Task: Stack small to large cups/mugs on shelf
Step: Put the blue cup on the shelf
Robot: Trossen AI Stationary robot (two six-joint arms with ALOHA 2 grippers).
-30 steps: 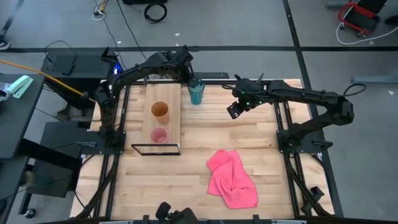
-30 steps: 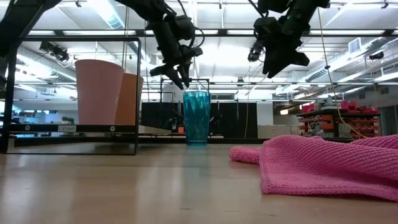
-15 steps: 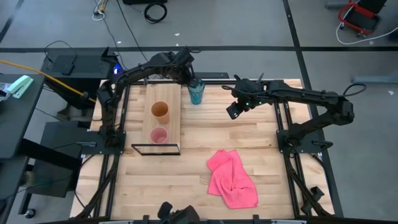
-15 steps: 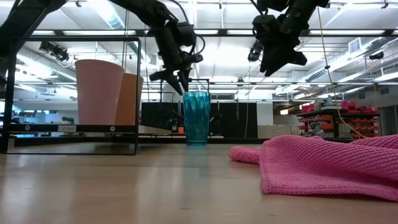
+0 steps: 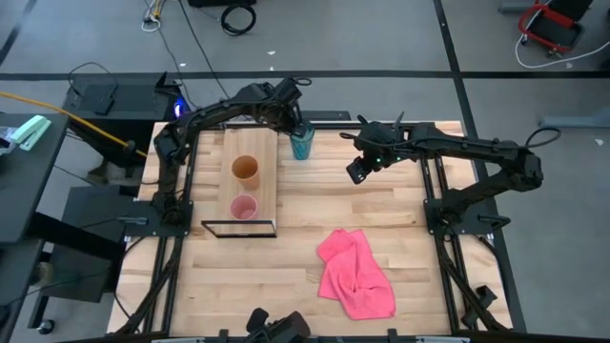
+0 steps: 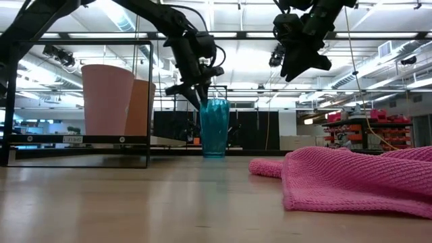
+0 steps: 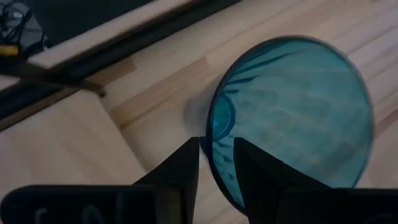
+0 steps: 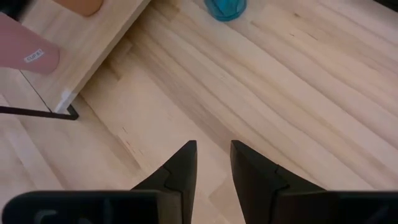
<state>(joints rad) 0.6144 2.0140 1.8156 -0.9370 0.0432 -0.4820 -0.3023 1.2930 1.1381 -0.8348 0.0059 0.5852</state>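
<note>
The tall teal tumbler (image 5: 301,143) (image 6: 214,128) stands upright on its base on the slatted tabletop, just right of the shelf's far end. My left gripper (image 5: 294,124) (image 6: 200,102) (image 7: 216,155) is part open astride its rim. The orange cup (image 5: 246,171) (image 6: 140,108) and the small pink cup (image 5: 244,207) (image 6: 106,100) stand upright on the light-wood shelf (image 5: 267,181). My right gripper (image 5: 355,171) (image 6: 297,71) (image 8: 213,155) hangs open and empty above the table, right of the tumbler. My left gripper is at the tumbler's rim (image 7: 210,134) on the side nearest the shelf. One finger (image 7: 252,168) is inside the cup and the other (image 7: 183,168) is outside. The fingers come from above, slanting down. The tumbler stands upright with its base on the table.
A crumpled pink cloth (image 5: 355,274) (image 6: 351,179) lies on the table's near right part. The shelf's thin black frame (image 6: 150,101) rises around the plank. Bare tabletop lies between the shelf and the cloth (image 8: 261,93).
My left gripper has come down and a little toward the table's right edge, onto the tumbler's rim. The tumbler has stayed upright on the table.
</note>
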